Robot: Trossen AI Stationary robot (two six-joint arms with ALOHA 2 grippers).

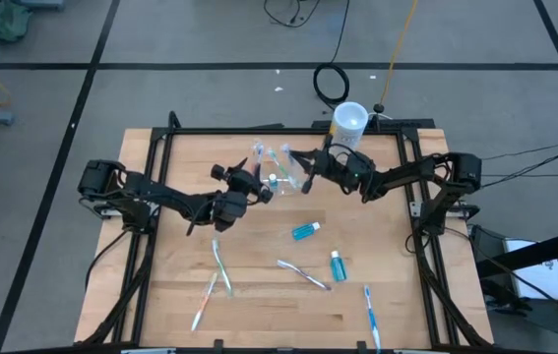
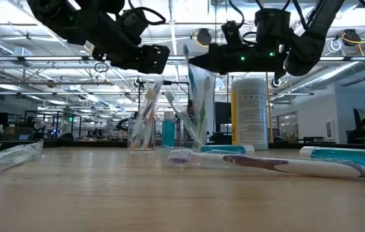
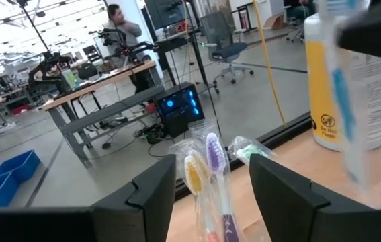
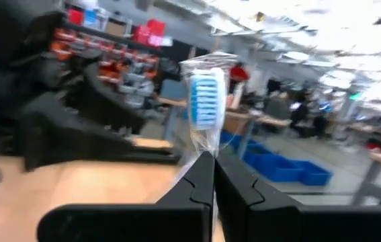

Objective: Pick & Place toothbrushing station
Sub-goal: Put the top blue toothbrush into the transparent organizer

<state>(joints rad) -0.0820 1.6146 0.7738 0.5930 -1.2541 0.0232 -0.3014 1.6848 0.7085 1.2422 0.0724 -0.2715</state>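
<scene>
The left end effector [image 1: 257,187] hovers, fingers apart, beside the clear holder [image 2: 142,132] at the counter's [image 1: 259,295] back. The right end effector [image 1: 308,177] is clamped on a wrapped toothbrush [image 4: 205,101], upright, bristles up.

We are noting two matte black arms of jointed tubular links, with black cables trailing along them. The fingers [image 3: 151,195] are showing as flat, angular black plates with notched inner edges. Small green indicator lights are glowing on the right arm's wrist housing.
</scene>
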